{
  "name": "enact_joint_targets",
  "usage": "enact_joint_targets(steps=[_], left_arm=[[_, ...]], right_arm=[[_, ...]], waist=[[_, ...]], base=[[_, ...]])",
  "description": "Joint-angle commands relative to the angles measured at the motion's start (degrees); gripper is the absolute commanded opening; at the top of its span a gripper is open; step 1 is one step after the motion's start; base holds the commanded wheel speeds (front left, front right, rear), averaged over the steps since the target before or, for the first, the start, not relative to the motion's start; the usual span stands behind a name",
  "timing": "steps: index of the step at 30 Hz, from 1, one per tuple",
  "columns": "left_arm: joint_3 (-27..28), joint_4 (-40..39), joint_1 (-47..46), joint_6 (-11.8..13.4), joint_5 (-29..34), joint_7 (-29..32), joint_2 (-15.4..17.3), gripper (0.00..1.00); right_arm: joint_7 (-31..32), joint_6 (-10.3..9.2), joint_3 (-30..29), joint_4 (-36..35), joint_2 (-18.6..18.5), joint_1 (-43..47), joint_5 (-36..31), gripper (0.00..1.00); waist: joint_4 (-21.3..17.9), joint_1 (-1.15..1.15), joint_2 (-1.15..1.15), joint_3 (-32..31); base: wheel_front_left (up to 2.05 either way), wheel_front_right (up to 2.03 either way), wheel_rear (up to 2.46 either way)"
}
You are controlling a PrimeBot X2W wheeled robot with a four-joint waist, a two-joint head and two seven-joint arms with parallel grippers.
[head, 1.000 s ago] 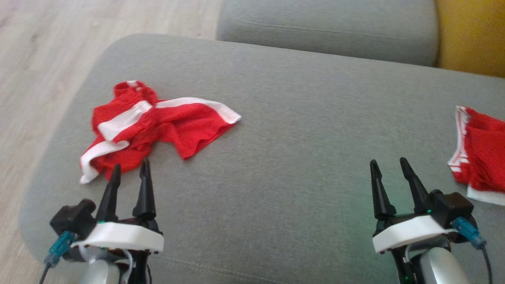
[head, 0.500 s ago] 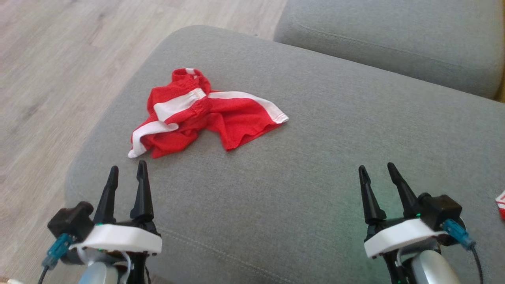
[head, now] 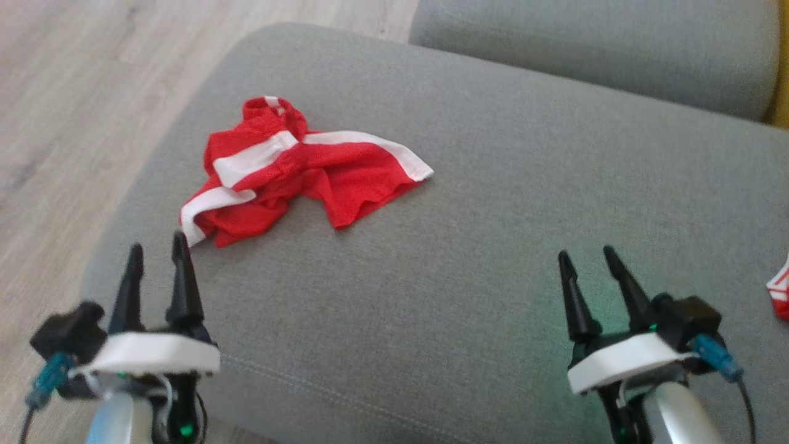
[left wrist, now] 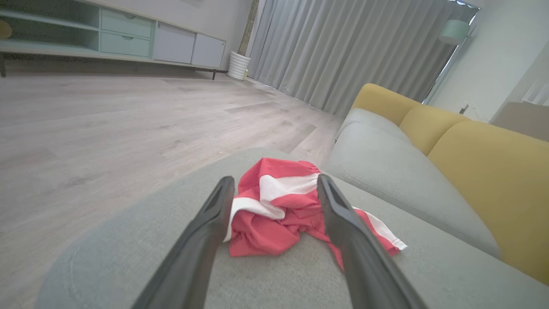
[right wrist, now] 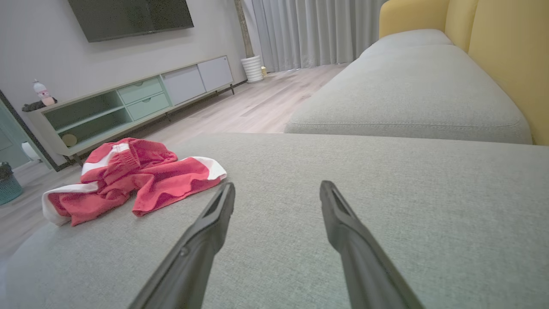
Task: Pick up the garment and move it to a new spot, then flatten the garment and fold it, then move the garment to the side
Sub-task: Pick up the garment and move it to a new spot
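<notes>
Only a small red-and-white striped edge of a second garment [head: 779,287] shows, at the far right of the head view, lying on the grey sofa seat [head: 493,185]. My right gripper [head: 584,251] hovers open over bare cushion to the left of that edge, nothing between its fingers. In the right wrist view the right gripper [right wrist: 278,184] points across the seat. My left gripper [head: 156,242] is open too, its inner fingertip beside the white hem of crumpled red shorts [head: 296,172]. The left gripper [left wrist: 275,180] frames those shorts [left wrist: 266,231] in its wrist view.
The red shorts [right wrist: 146,176] with broad white bands lie near the seat's left end. Wooden floor [head: 74,92] drops off to the left of the seat. A second grey cushion [head: 592,55] and a yellow backrest [left wrist: 484,171] lie beyond.
The head camera has swung left, so the second garment has slid almost out at the right edge. My left gripper has shifted left, closer to the shorts' hem. Both grippers stay open.
</notes>
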Motion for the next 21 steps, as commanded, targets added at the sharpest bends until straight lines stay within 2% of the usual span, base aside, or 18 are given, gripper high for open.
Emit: enact_joint_targets(steps=[1, 5, 13, 21], left_arm=[[2.81, -1.23, -4.86, -0.54, 1.4, -0.29, 0.68, 1.0], [3.36, 5.49, -10.0, -1.45, 3.35, 0.1, 2.77, 1.0], [0.07, 18.71, -25.18, -3.01, 5.07, 8.83, 9.17, 1.0], [-3.83, 29.84, -36.26, -4.09, 5.97, 13.2, 13.04, 1.0]], right_arm=[[0.18, 0.2, 0.59, -2.64, -0.1, -3.6, -0.79, 1.0], [1.27, 0.2, -1.42, -4.72, -0.1, -5.05, -2.45, 1.0], [4.52, 0.2, -6.47, -10.46, -0.1, -6.58, -6.63, 1.0], [6.76, 0.2, -5.9, -14.72, -0.1, -7.39, -7.95, 1.0]], waist=[[-1.78, 0.0, 0.0, 2.33], [-3.83, 0.0, 0.0, 6.09], [-6.79, 0.0, 0.0, 13.28], [-9.31, 0.0, 0.0, 17.32]], base=[[0.0, 0.0, 0.0], [0.0, 0.0, 0.0], [0.0, 0.0, 0.0], [0.0, 0.0, 0.0]])
